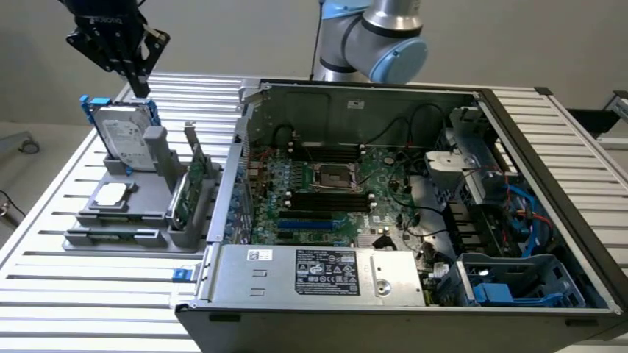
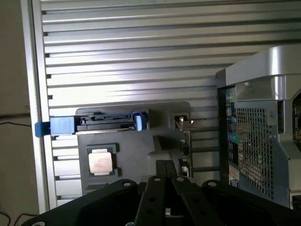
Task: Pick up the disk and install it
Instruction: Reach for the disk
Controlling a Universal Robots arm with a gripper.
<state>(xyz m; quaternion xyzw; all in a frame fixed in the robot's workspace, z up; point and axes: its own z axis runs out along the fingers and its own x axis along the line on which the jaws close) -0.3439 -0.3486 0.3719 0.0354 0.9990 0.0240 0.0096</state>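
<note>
While the end effector (image 1: 138, 82) hangs fingers-down, pinched shut and empty, the disk (image 1: 126, 136) stands upright just below, not touching.

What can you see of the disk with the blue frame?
The disk is a flat silver-grey rectangle with a white printed label, framed by a blue plastic carrier. It stands on edge in a grey holder on the slatted table, beside the open computer case. The gripper hangs just above its top, jaws shut.
</note>
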